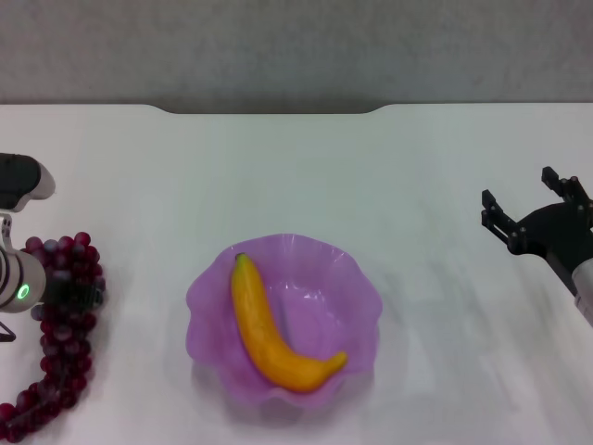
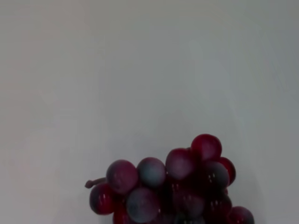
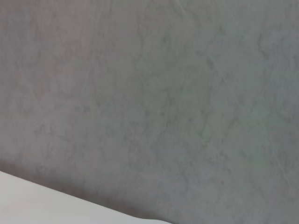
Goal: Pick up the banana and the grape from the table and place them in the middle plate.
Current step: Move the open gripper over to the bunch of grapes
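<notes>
The yellow-orange banana (image 1: 273,332) lies inside the translucent purple middle plate (image 1: 361,297), running from its far left rim to its near right. The bunch of dark red-purple grapes (image 1: 60,343) lies on the white table (image 1: 306,176) at the near left. My left gripper (image 1: 79,294) is down on the upper part of the bunch, among the grapes. The grapes also show in the left wrist view (image 2: 173,186), close up with a short stem. My right gripper (image 1: 530,202) is open and empty, held at the far right, away from the plate.
The table's dark notched far edge (image 1: 269,109) runs along the back, with a grey wall (image 3: 163,93) behind it. White tabletop lies between the plate and each arm.
</notes>
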Robot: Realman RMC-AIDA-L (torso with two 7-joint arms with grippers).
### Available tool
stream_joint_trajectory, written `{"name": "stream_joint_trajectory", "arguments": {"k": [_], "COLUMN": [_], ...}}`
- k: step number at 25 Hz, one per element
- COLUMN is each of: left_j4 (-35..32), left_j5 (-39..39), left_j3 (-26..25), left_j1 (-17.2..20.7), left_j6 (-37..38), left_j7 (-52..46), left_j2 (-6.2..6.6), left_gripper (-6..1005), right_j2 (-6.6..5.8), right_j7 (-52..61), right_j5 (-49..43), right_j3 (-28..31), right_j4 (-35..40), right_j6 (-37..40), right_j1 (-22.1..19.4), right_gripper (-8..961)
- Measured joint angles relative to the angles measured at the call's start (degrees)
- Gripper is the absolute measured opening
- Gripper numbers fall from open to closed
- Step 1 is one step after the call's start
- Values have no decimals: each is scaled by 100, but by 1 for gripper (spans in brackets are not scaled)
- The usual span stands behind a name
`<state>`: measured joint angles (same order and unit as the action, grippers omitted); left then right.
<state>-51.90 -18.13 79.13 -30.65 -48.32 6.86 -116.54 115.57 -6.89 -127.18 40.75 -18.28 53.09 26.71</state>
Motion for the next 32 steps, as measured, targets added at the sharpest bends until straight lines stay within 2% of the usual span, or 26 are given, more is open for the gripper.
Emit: {"name": "stream_joint_trajectory", "arguments": {"k": [12, 20, 32], "left_j4": [-10, -379, -452], "left_j5": [-7, -221, -228], "left_j3": [-4, 48, 50], "left_j1": [59, 291, 375], "left_j6": [10, 85, 132], "left_j7": [16, 57, 61], "left_j2": [-5, -23, -19], "left_gripper": [359, 340, 309], "right_j2": [9, 9, 9], "right_j7": [-5, -4, 6], "right_j5": [0, 0, 0], "right_j3": [0, -9, -32], "right_j4": [0, 0, -1], "right_j6": [0, 0, 0], "right_j1": [-10, -8, -8], "right_gripper": [882, 882, 882]}}
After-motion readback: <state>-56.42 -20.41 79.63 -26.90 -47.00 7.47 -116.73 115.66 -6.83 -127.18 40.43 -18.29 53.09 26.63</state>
